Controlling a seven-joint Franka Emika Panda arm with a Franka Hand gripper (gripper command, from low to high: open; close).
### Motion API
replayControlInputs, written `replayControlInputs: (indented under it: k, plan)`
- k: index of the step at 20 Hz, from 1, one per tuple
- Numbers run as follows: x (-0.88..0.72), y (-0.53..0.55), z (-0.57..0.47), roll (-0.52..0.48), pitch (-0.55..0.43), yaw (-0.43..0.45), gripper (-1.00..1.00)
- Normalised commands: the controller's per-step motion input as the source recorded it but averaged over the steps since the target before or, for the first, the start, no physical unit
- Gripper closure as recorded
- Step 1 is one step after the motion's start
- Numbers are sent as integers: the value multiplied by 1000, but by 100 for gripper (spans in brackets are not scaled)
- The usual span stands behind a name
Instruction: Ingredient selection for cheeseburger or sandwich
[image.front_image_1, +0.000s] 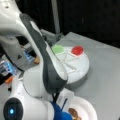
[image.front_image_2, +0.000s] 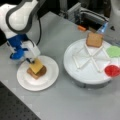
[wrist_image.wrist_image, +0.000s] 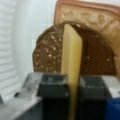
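place: a robotics lab.
shown by: grey worktop (image.front_image_2: 75, 100), black perforated board (image.front_image_2: 15, 110), dark backdrop (image.front_image_1: 95, 17), electronics box (image.front_image_2: 92, 17).

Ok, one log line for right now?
end effector: shut on cheese | cheese: over patty | stack: bread, patty on plate | tray: one bread slice

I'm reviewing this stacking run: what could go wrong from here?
The pincer grips the cheese edge-on, tilted over the patty; released so, it may land crooked or slide off. The stack sits near the middle of the plate, but a nudge could shift the bread.
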Motion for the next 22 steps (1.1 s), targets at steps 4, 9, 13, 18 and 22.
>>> replayControlInputs:
  k: [4,9,13,18,22]
  plan:
    - [225,-204,-35,39,45,239,100]
    - [229,-181,-18,24,49,226,100]
    - [250,-182,-15,20,49,227,100]
    - [273,-173,-8,11,53,227,100]
    - [308,-176,-8,-3,54,218,100]
